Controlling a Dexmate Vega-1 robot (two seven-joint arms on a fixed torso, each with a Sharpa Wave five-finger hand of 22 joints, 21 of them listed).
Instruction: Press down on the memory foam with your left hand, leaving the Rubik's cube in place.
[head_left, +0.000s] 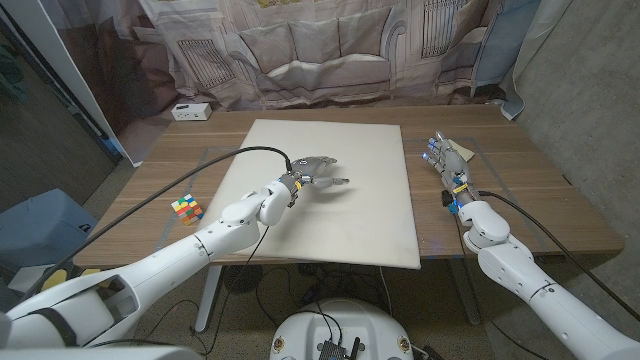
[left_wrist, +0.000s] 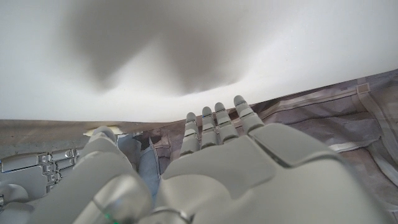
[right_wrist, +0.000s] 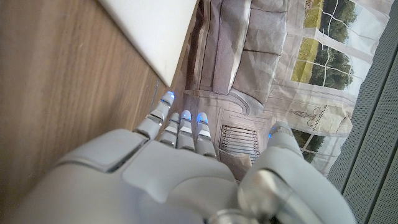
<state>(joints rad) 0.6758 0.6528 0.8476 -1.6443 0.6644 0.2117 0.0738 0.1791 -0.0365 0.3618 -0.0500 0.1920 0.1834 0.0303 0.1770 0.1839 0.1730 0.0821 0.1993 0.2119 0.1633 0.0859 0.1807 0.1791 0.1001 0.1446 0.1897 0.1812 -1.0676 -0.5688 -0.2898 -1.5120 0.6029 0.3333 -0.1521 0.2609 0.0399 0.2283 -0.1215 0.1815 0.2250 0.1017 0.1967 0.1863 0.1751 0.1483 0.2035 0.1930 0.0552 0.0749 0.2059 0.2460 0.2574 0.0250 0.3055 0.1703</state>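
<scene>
Your left hand (head_left: 313, 174) is out over the memory foam (head_left: 350, 225), the big white slab lying flat in the middle of the tabletop (head_left: 540, 190). Fingers are spread and reaching forward, nothing in them, so it's released. From the head view you can't really tell if the palm is touching the foam or just above it. In the left wrist view the hand's back (left_wrist: 249, 168) is in front, fingers apart, with a soft dark shadow on the white foam (left_wrist: 205, 37) beyond them.

The Rubik's cube (head_left: 185, 208) sits on the bare wood just beside the foam's left edge, well apart from your left hand.

Your right hand (head_left: 447, 160) is held up above the wood just right of the foam, fingers extended and apart, holding nothing. Right wrist view shows it (right_wrist: 180, 168) next to the foam's corner (right_wrist: 155, 31).

There's a small white box (head_left: 190, 111) at the far left of the tabletop.
</scene>
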